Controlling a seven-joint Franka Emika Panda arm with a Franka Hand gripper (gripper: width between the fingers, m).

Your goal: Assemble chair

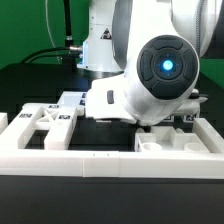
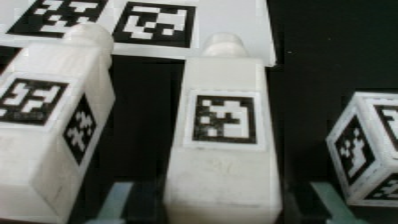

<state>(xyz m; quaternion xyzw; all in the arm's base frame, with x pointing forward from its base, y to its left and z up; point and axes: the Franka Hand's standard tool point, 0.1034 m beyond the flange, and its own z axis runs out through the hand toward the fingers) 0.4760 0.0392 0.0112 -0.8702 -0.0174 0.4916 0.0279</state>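
Observation:
In the wrist view three white chair parts with black marker tags lie side by side on the black table. The middle one, a long tapered leg-like piece (image 2: 226,120), runs between my fingers. My gripper (image 2: 222,208) is closed on its near end. A second long piece (image 2: 54,100) lies next to it, and a blocky tagged piece (image 2: 370,140) is on the other side. In the exterior view the arm (image 1: 150,75) hides the gripper and these parts.
The marker board (image 2: 160,22) lies just beyond the parts' tips. In the exterior view a white slotted chair panel (image 1: 45,125) lies at the exterior view's left. A low white wall (image 1: 110,160) runs along the front, with another white part (image 1: 165,145) behind it.

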